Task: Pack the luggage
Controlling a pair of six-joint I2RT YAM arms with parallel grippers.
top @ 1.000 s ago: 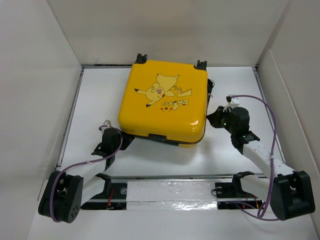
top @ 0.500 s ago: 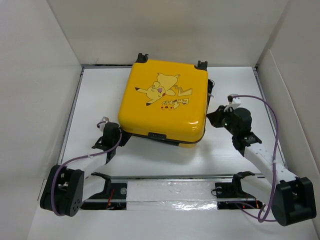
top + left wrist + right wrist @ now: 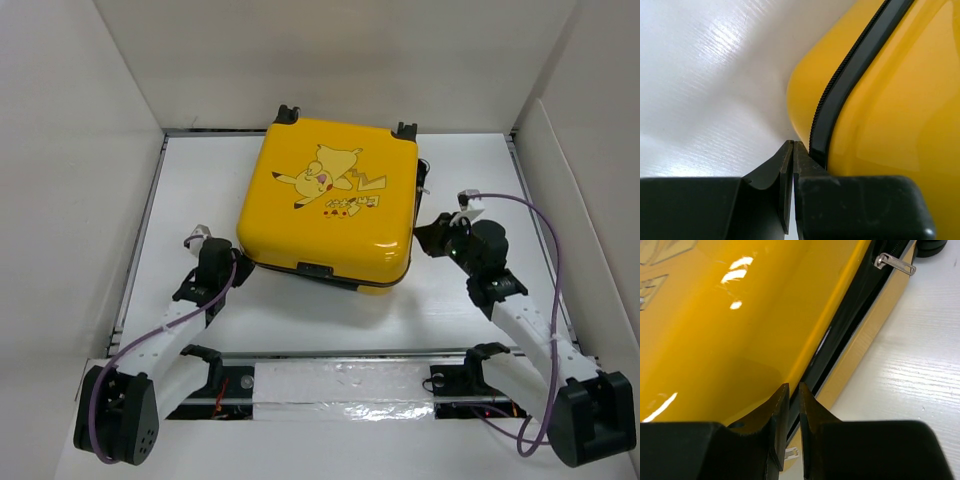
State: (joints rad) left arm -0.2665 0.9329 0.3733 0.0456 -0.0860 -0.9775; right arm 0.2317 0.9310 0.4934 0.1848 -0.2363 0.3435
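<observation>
The luggage is a yellow hard-shell suitcase with a cartoon print, lying flat, lid up, at the middle of the table. My left gripper is shut and empty, its tips against the black zipper band at the case's near-left corner. At the case's right side is my right gripper. Its jaws stand a sliver apart at the seam, where the lid gapes a little. A small silver zipper pull shows in the gap between them, lying on the case beyond the fingers.
A second silver zipper pull hangs further along the right seam, near a black wheel. White walls box in the table on three sides. A taped rail runs along the near edge between the arm bases.
The left arm has stretched forward, its gripper staying shut at the corner. The right wrist has risen slightly. The suitcase has hardly moved.
</observation>
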